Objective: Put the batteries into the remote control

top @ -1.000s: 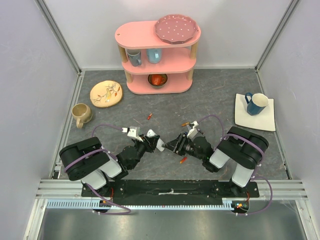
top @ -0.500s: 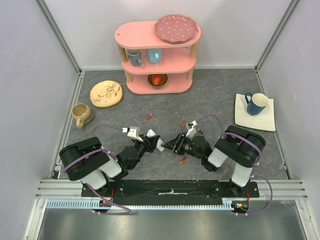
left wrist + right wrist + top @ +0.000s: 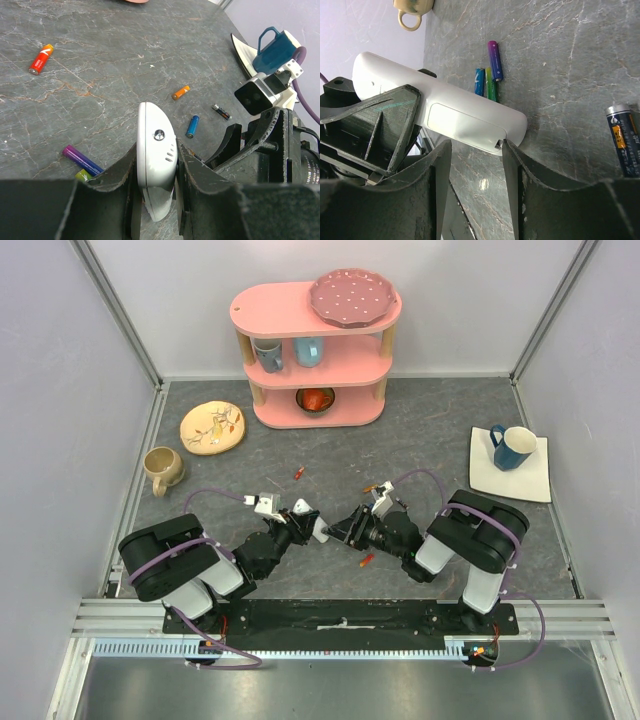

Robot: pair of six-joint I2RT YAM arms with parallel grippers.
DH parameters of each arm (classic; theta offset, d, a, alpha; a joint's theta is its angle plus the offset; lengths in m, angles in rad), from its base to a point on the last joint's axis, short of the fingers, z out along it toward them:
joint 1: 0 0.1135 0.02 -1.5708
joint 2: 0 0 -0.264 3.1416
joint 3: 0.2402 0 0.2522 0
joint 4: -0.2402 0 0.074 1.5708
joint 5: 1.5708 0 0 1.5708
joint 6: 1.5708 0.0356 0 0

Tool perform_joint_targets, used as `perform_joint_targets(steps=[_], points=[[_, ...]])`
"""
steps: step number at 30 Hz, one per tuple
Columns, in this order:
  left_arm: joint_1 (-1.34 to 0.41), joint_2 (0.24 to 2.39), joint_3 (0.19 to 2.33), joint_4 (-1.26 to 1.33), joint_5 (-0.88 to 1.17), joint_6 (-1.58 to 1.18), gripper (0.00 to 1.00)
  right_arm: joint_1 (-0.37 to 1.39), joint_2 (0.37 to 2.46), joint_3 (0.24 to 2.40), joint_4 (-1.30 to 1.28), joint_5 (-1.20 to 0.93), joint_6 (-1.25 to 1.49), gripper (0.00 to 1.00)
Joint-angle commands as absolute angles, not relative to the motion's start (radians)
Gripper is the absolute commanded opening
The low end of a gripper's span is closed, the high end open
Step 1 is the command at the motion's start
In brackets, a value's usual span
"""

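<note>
My left gripper (image 3: 156, 172) is shut on the white remote control (image 3: 156, 145) and holds it edge-up just above the table. It also shows in the top view (image 3: 319, 529). In the right wrist view the remote (image 3: 395, 87) shows its closed battery cover (image 3: 462, 120). My right gripper (image 3: 475, 150) is open below that end, one fingertip (image 3: 507, 147) at the cover's latch notch. Loose batteries lie around: orange-red (image 3: 41, 58), orange (image 3: 180, 92), blue (image 3: 192, 126), dark grey (image 3: 221, 112), purple (image 3: 82, 159) and green (image 3: 82, 175).
A pink shelf (image 3: 315, 350) with cups and a bowl stands at the back. A yellow plate (image 3: 212, 427) and a beige mug (image 3: 163, 468) are at the left. A blue mug (image 3: 513, 447) stands on a white square plate at the right.
My right gripper has edged slightly left, closer to the remote's end. My left gripper and the remote have not moved.
</note>
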State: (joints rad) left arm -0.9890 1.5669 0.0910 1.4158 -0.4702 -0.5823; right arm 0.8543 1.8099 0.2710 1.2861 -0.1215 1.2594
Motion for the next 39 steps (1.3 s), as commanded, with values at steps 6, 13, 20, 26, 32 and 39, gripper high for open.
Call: perform_joint_targets(steps=[6, 13, 20, 26, 32, 39], points=[[-1.005, 1.575, 0.067, 1.661, -0.479, -0.548, 0.02, 0.851, 1.822, 0.29, 1.339, -0.117, 1.259, 0.56], [-1.003, 1.571, 0.069, 1.661, -0.48, -0.541, 0.02, 0.851, 1.821, 0.285, 1.338, -0.117, 1.259, 0.56], [-1.005, 1.575, 0.069, 1.661, -0.483, -0.535, 0.02, 0.85, 1.815, 0.281, 1.338, -0.112, 1.259, 0.6], [-1.003, 1.578, 0.069, 1.661, -0.486, -0.531, 0.02, 0.847, 1.801, 0.264, 1.339, -0.107, 1.261, 0.61], [-1.005, 1.58, 0.074, 1.635, -0.494, -0.526, 0.02, 0.845, 1.783, 0.253, 1.338, -0.103, 1.262, 0.61], [-1.005, 1.566, 0.077, 1.611, -0.494, -0.532, 0.02, 0.845, 1.79, 0.259, 1.339, -0.109, 1.262, 0.61]])
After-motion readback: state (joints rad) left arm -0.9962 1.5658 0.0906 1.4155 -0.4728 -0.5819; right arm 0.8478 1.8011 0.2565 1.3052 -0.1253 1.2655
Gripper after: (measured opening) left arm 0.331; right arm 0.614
